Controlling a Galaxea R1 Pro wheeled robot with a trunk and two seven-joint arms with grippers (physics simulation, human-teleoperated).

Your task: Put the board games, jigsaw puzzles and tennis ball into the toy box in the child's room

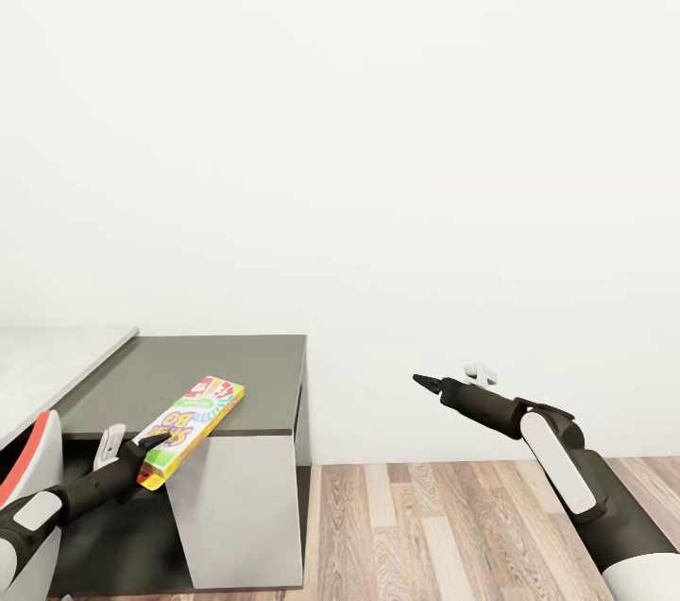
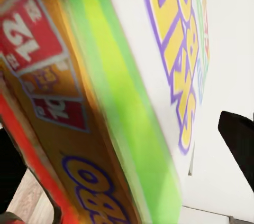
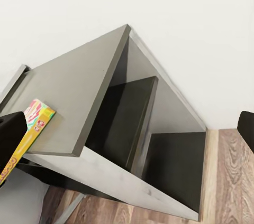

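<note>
The yellow SKIP-BO board game point(image 1: 189, 421) lies slanted over the front edge of the table's dark grey side unit point(image 1: 217, 360). Its near end juts past that edge. My left gripper point(image 1: 149, 459) is open around that near end, one finger above the box and one below. In the left wrist view the game point(image 2: 121, 108) sits close up and blurred between the fingers point(image 2: 238, 145). My right gripper point(image 1: 425, 382) hangs open in mid-air to the right of the unit, holding nothing. Its camera looks at the unit point(image 3: 74, 97) and the game point(image 3: 32, 123). The toy box, puzzles, ball and bed are out of view.
The pale grey tabletop point(image 1: 52, 365) runs off to the left, above the side unit. A white panel point(image 1: 241, 511) fronts the unit, and open dark shelves point(image 3: 159, 150) face its side. Wood-plank floor point(image 1: 453, 535) spreads to the right below a plain white wall. A red-and-white curved object point(image 1: 28, 464) is at lower left.
</note>
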